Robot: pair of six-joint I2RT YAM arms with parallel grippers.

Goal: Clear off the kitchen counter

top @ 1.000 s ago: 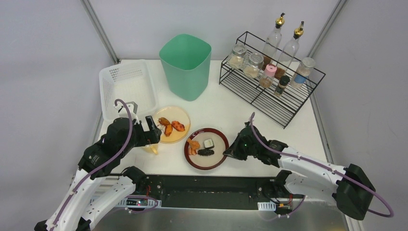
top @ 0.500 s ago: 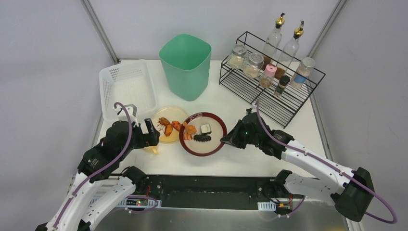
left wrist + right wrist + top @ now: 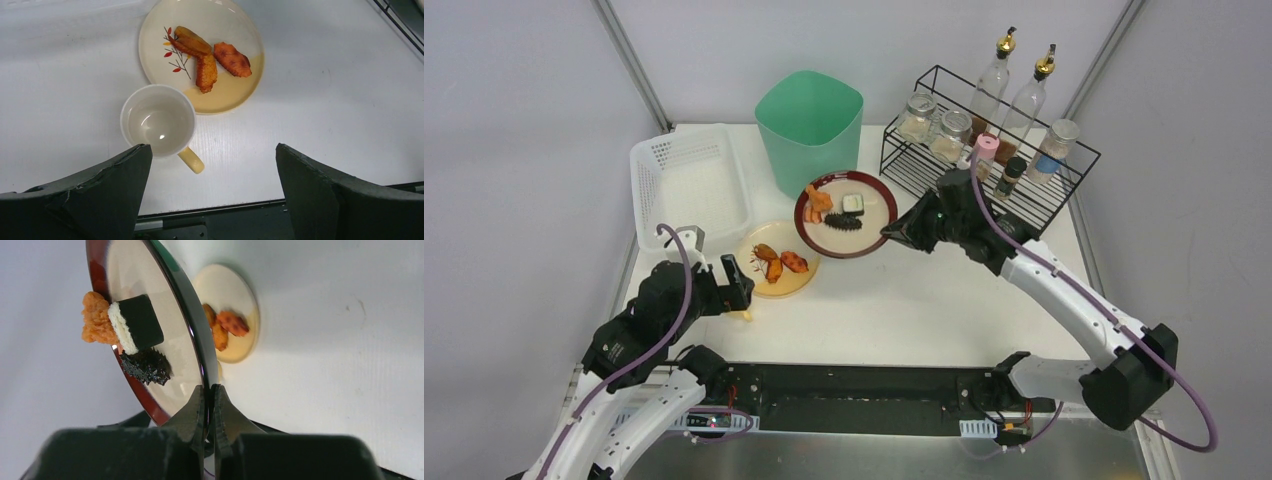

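Note:
My right gripper (image 3: 896,230) (image 3: 207,388) is shut on the rim of a red-rimmed plate (image 3: 869,226) (image 3: 182,371). The plate hangs above the kitchen counter (image 3: 924,300), just in front of the green bin, and carries a sushi piece, a dark lump and an orange fried bit. A cream plate (image 3: 779,284) (image 3: 215,20) with chicken wings rests on the counter. Beside it stands a white mug (image 3: 157,120) with a yellow handle. Over the mug hovers my left gripper (image 3: 736,283) (image 3: 212,150), open and holding nothing.
A tall green bin (image 3: 809,135) stands at the back centre. A white perforated basket (image 3: 689,180) lies at the back left. At the back right, a black wire rack (image 3: 969,195) holds several bottles and jars, close behind my right wrist.
My right gripper has lifted the red-rimmed plate off the counter and carried it back toward the green bin. The left arm has barely moved.

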